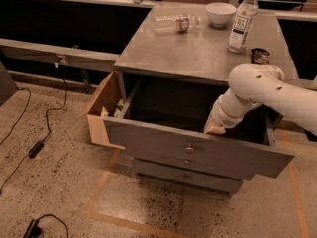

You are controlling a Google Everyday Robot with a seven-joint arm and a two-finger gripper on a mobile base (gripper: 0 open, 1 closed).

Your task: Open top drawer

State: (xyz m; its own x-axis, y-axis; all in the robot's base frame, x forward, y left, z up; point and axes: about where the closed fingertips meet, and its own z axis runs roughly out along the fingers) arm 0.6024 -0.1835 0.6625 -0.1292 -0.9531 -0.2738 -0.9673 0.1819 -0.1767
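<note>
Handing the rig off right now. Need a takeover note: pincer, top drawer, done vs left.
Pincer: inside the top drawer, at the upper edge of its front panel, just right of the knob.
Top drawer: pulled well out from under the table, with its tray exposed. The lower drawers sit beneath it.
Done: the drawer looks open, but the pull isn't finished.
Left: probably pulling the drawer further out.
</note>
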